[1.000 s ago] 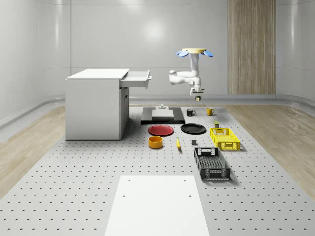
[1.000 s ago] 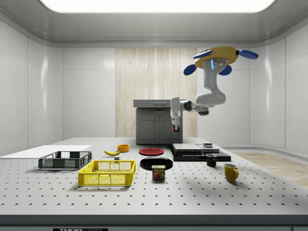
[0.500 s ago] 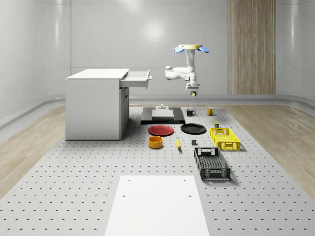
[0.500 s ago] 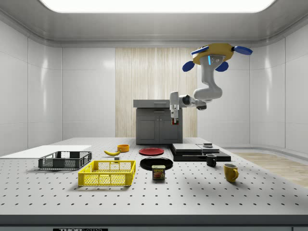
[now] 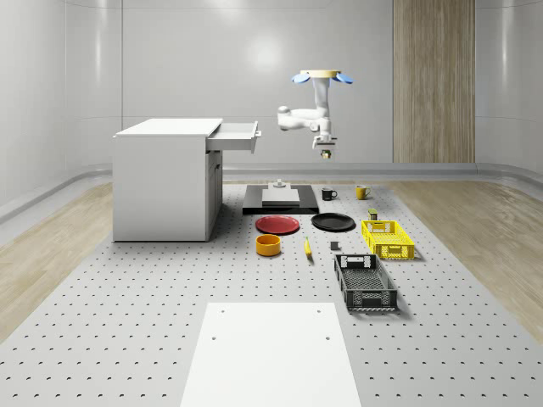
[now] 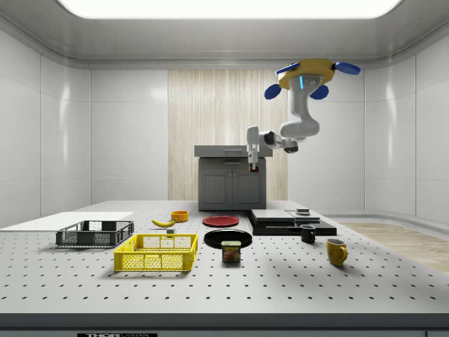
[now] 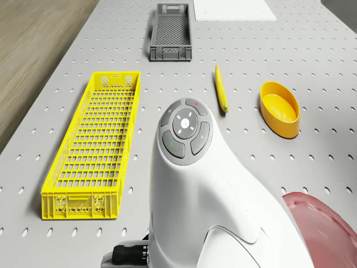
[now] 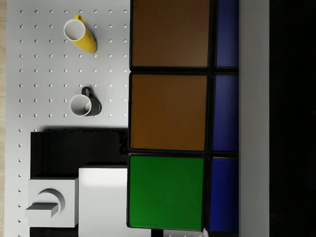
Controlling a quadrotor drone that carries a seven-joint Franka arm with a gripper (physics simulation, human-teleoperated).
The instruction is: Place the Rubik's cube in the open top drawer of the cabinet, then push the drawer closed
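Overhead, the drone (image 5: 320,77) hovers high above the far part of the desk (image 5: 170,339), roughly over the black mug (image 5: 328,194) and the black plate (image 5: 333,222), off to the whole-scene view's right of the cabinet (image 5: 161,182). Its white arm (image 5: 301,120) bends back toward the cabinet and then turns down, so the jaws (image 5: 326,153) hang in mid-air, well apart from the open top drawer (image 5: 236,136) and at about the drawer's height. In the side view the drone (image 6: 311,73) sits near the ceiling, with the jaws (image 6: 252,166) pointing down in front of the cabinet (image 6: 228,179).

The jaws are clenched on the Rubik's cube (image 8: 170,116); the wrist view has its brown, green and blue squares pressed close to the lens. Beyond the cube, far below, lie a yellow mug (image 8: 80,35) and the black mug (image 8: 85,104), both upright, and a black slab (image 8: 64,148) carrying white blocks (image 8: 53,202).

From the drone's own camera, the arm's white link (image 7: 206,190) rises in front of a yellow crate (image 7: 95,145), a grey crate (image 7: 171,36), a banana (image 7: 221,89), a yellow bowl (image 7: 279,108) and the edge of a red plate (image 7: 318,223), all resting apart from each other on the perforated desk (image 7: 312,50).
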